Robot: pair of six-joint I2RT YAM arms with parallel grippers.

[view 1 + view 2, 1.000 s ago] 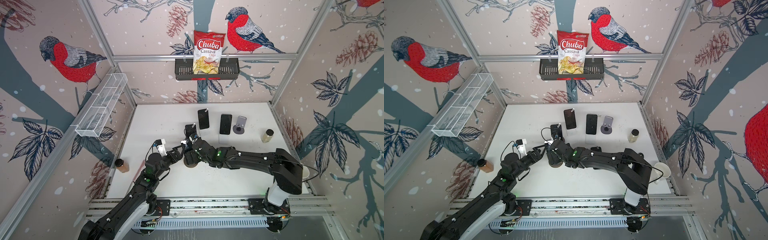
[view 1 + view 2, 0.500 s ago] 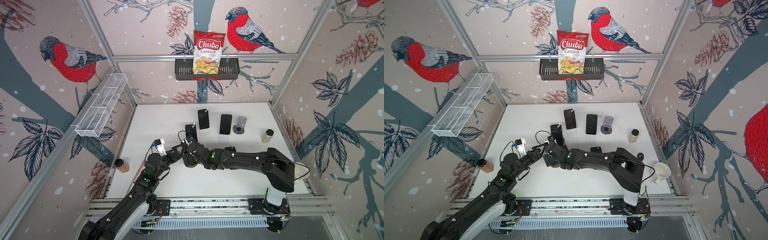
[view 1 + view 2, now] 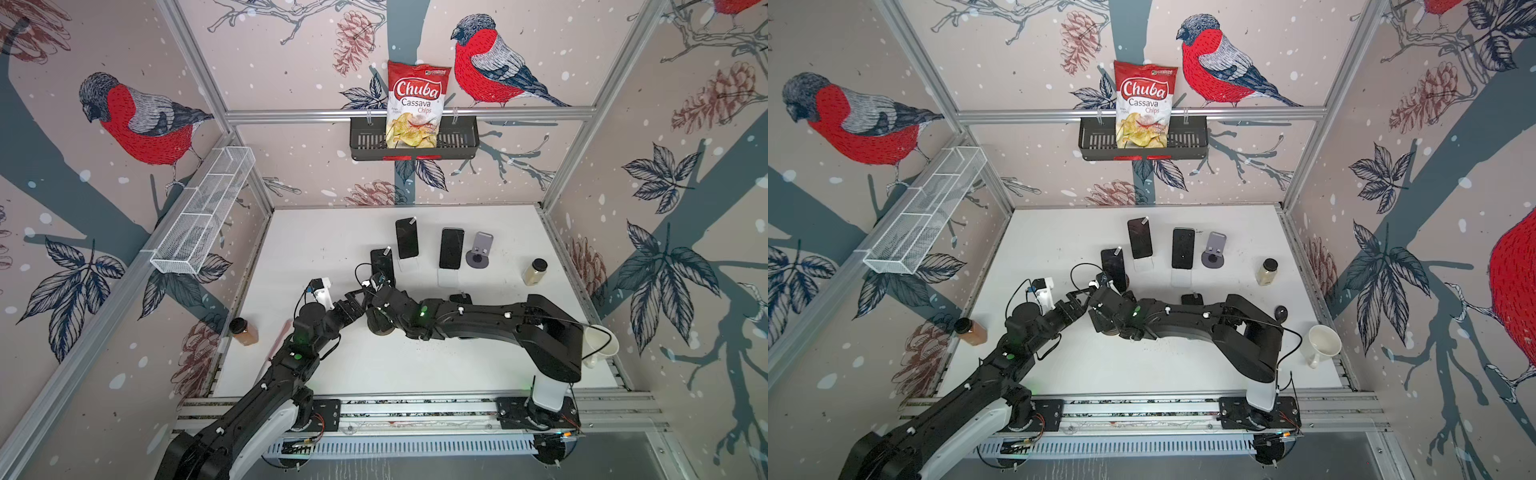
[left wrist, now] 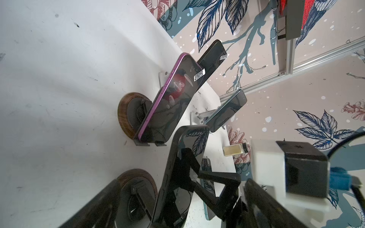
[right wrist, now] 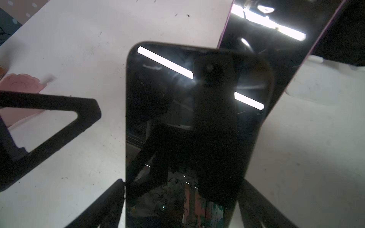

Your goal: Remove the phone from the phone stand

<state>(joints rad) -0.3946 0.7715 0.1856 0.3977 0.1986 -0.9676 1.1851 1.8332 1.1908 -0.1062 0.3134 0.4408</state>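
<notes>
Plainly, the phone (image 5: 183,128) is a glossy black slab with rounded corners. It leans upright in its phone stand (image 4: 134,173), a round dark-wood disc with a dark cradle, just toward 8 o'clock of the scuffed white worktop's (image 3: 332,232) middle. My right hand (image 5: 181,182) has its matte black fingers (image 5: 112,199) flanking the glass edges; I cannot tell whether they press. My left hand (image 3: 358,296) hovers spread wide at 10 o'clock of the stand. Both top views bury that phone under my right arm; only the wrist views show it. At 12 o'clock stands a purple-edged phone (image 4: 171,98) on a matching wooden disc (image 4: 123,112).
</notes>
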